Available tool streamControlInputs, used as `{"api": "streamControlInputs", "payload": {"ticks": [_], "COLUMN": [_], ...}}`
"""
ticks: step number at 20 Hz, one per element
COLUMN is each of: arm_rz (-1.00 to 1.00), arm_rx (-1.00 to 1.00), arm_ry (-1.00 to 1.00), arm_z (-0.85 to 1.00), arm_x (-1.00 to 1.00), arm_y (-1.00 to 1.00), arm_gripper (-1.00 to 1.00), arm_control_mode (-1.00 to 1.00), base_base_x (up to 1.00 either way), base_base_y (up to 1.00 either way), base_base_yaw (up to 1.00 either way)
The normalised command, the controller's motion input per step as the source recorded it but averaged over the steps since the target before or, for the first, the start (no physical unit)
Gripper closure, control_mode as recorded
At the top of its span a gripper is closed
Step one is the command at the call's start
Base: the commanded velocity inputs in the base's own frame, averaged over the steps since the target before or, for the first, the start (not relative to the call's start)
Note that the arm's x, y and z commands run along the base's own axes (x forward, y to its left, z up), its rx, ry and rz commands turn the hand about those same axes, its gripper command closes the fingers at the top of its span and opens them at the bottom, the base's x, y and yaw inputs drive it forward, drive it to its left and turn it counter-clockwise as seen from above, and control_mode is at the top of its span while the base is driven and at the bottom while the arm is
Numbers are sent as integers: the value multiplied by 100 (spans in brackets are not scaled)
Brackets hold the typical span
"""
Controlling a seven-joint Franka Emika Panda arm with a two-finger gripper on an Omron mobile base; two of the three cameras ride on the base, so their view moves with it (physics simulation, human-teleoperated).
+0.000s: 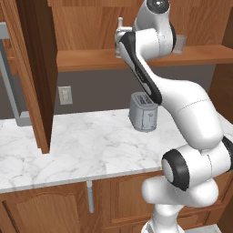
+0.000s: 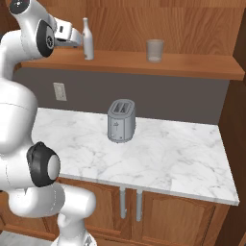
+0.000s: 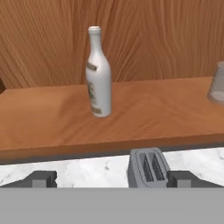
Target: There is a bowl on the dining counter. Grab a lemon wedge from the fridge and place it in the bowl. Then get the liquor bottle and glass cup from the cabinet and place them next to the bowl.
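Observation:
The liquor bottle (image 3: 98,74), pale with a slim neck, stands upright on the wooden shelf of the cabinet (image 3: 52,113). My gripper (image 3: 113,179) is open, level with the shelf's front edge and short of the bottle, with nothing between its fingertips (image 3: 41,178). From the right base, the gripper (image 2: 77,41) hangs just left of the bottle (image 2: 88,41), and the glass cup (image 2: 155,50) stands further right on the shelf (image 2: 192,67). In the left base view the arm covers most of the bottle (image 1: 120,22) and part of the cup (image 1: 181,44). The bowl, lemon wedge, fridge and dining counter are out of view.
A grey toaster (image 2: 121,121) sits on the white marble wall counter (image 2: 182,158) under the shelf. The tall cabinet door (image 1: 38,77) stands open at the left. A wall socket (image 1: 65,94) sits on the grey backsplash. Wooden lower cabinets (image 2: 168,216) run below the counter.

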Motion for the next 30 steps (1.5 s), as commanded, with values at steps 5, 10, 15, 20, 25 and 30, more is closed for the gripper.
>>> {"api": "streamControlInputs", "payload": {"ticks": [5,10,15,20,25,30], "arm_rz": [0,0,1,7,5,0], "arm_rx": [5,1,0,0,0,0], "arm_ry": [-1,0,0,0,0,-3], "arm_z": [0,0,-1,-10,-5,0], "arm_x": [45,37,35,37,33,29], "arm_y": [0,0,0,2,5,0], "arm_gripper": [-100,-100,-100,-100,-100,-100], "arm_control_mode": [-100,-100,-100,-100,-100,-100], "base_base_x": [0,0,0,0,0,0], "base_base_y": [0,0,0,0,0,0], "base_base_yaw": [0,0,0,0,0,0]}}
